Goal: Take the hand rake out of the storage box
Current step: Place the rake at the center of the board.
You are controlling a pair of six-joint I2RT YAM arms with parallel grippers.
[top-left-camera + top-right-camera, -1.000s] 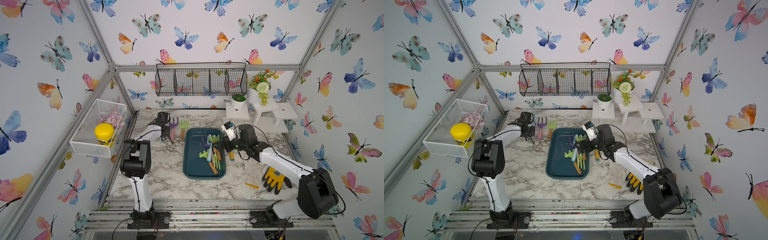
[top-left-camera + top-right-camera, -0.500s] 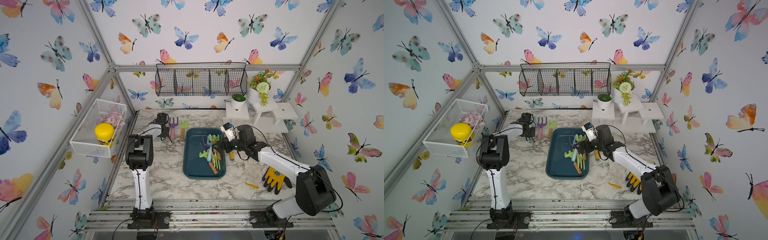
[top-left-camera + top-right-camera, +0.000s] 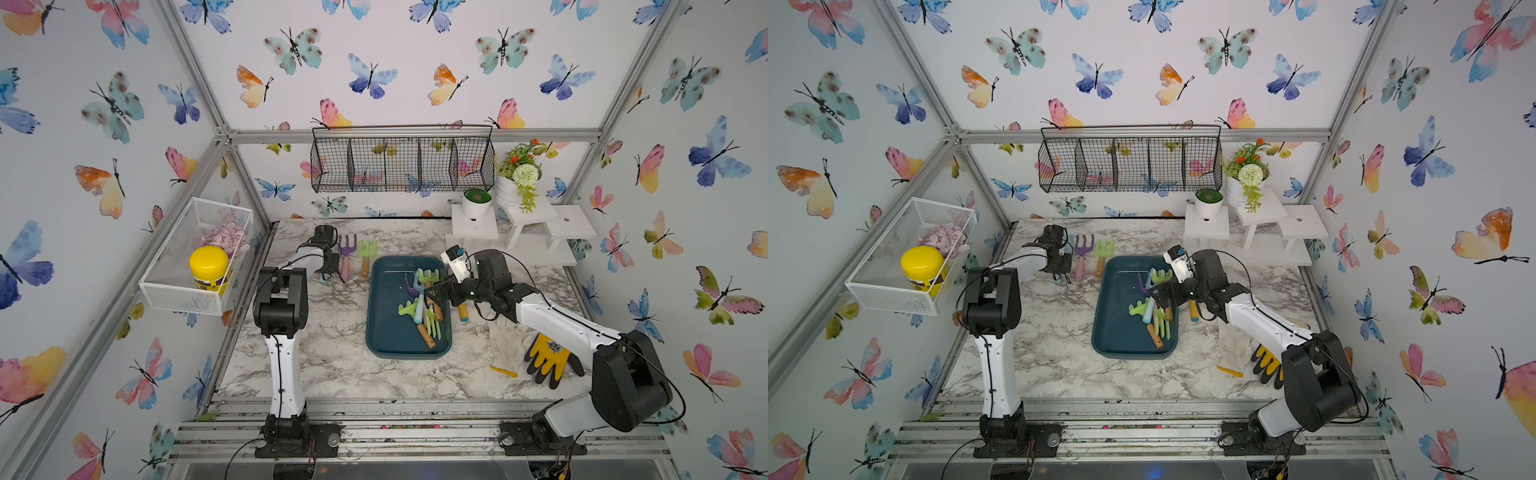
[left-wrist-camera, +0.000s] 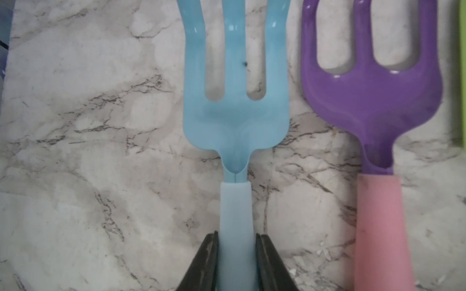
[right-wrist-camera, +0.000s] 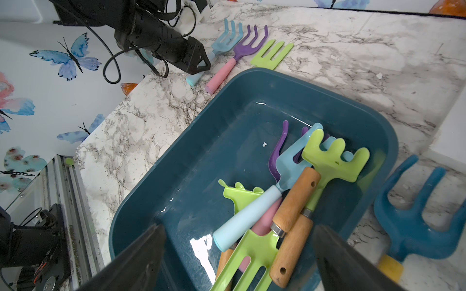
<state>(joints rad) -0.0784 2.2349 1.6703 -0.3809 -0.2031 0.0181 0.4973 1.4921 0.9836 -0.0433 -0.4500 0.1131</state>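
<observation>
The dark teal storage box (image 3: 386, 324) (image 5: 201, 151) lies mid-table with several hand rakes piled at its right side: a light blue one (image 5: 252, 216), a lime one with a wooden handle (image 5: 332, 158) and a purple one (image 5: 277, 151). My right gripper (image 3: 436, 291) (image 5: 238, 228) hangs open just above that pile, holding nothing. Left of the box another light blue hand rake (image 4: 235, 113) lies flat on the marble. My left gripper (image 3: 329, 272) (image 4: 237, 236) has its jaws tight along both sides of that handle; whether they press it does not show.
A purple rake with a pink handle (image 3: 346, 253) and a lime rake (image 3: 366, 253) lie beside the left gripper. A dark blue rake (image 5: 416, 221) lies right of the box. A yellow-black glove (image 3: 548, 361), a white plant stand (image 3: 519, 224), a white mesh basket (image 3: 195, 257) and a black wire rack (image 3: 399, 164) ring the workspace.
The left arm's elbow has swung a little back and right while its gripper stays at the blue rake. The right arm has barely moved.
</observation>
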